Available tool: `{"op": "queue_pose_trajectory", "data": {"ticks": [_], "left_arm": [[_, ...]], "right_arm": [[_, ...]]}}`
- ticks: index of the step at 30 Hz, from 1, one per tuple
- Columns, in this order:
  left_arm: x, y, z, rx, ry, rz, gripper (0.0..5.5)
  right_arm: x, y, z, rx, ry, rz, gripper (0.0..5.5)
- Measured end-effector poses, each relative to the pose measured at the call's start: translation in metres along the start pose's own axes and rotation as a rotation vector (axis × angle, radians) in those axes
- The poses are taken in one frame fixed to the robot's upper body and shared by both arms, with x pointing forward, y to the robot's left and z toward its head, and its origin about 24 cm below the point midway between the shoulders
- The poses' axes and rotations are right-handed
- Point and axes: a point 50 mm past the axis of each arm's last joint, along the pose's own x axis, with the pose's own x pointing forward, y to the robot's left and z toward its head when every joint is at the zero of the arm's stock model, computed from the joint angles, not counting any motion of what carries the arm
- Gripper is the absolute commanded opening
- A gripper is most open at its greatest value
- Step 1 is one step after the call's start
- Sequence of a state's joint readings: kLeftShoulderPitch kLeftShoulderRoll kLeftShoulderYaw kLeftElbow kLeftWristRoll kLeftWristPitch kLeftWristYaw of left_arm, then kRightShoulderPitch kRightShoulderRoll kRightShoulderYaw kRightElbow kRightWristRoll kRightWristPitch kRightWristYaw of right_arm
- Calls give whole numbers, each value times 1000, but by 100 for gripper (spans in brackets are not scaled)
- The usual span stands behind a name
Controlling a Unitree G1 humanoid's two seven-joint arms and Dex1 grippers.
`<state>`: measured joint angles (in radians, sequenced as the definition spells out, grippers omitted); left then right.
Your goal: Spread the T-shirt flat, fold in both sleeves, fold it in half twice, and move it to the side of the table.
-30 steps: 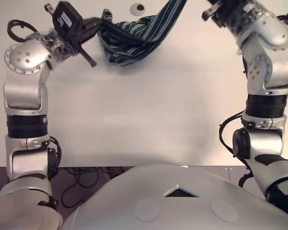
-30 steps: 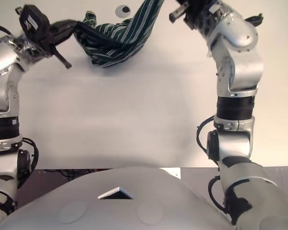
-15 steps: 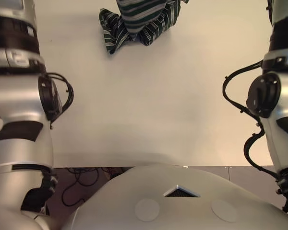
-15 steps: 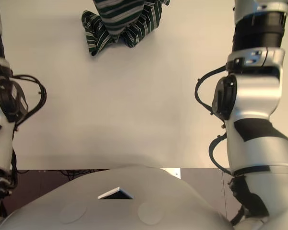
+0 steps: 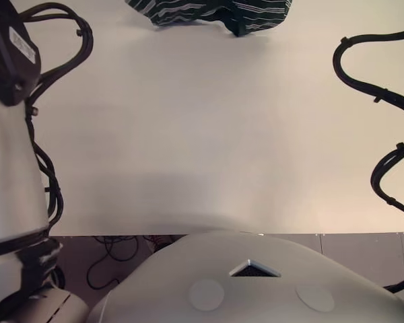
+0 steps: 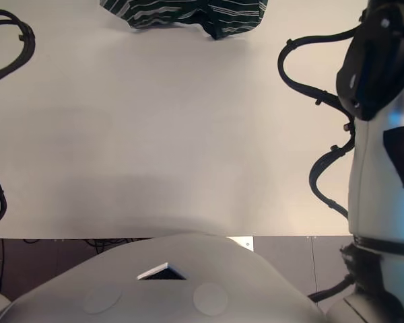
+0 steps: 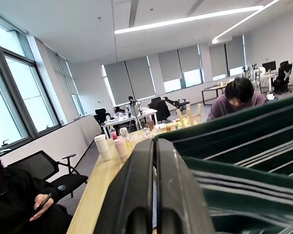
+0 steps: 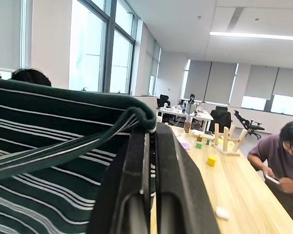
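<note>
Evidently soft, light and floppy, the striped T-shirt (image 5: pixel 215 13) hangs at twelve o'clock over the tabletop (image 5: pixel 202 134). Our left fingers (image 7: pixel 134 195) and right fingers (image 8: pixel 132 195) are pinched closed on its edges, good holds for spreading.

Both arms have gone up. A second ago the left gripper (image 7: pixel 154 142) and right gripper (image 8: pixel 151 127) were low over the far table (image 5: pixel 202 134), with the shirt (image 5: pixel 215 12) sagging between them in a bunch. Half a second ago it hung as a narrow bundle below them. Now it hangs spread wide between the grippers, each clamped on an upper edge.
</note>
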<state>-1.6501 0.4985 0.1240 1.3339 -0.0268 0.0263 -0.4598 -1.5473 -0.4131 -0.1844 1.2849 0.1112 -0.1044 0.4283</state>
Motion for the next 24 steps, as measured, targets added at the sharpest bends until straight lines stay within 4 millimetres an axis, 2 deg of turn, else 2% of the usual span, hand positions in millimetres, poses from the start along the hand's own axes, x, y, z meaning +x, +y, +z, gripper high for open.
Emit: {"op": "queue_pose_trajectory", "data": {"ticks": [3,7,9,11,16,18,21,24], "left_arm": [[-4,-4,-3,2,42,-188,2],[-25,8,-20,34,149,-441,2],[-44,22,-30,13,198,-555,2],[-60,35,-34,-11,226,-596,2],[-106,48,-48,-68,309,-694,2],[-129,43,-59,-96,366,-740,2],[-155,23,-78,-135,454,-825,2],[-192,-6,-98,-165,578,-950,2]], "right_arm": [[-5,-3,3,-69,23,135,0],[-23,-10,-5,-145,79,385,0],[-41,-15,-12,-140,119,504,0],[-55,-19,-18,-132,155,561,0],[-110,-25,-35,-110,299,714,0],[-140,-25,-47,-81,393,783,0],[-180,-14,-63,-17,524,898,0],[-222,14,-77,63,653,1051,0]]}}
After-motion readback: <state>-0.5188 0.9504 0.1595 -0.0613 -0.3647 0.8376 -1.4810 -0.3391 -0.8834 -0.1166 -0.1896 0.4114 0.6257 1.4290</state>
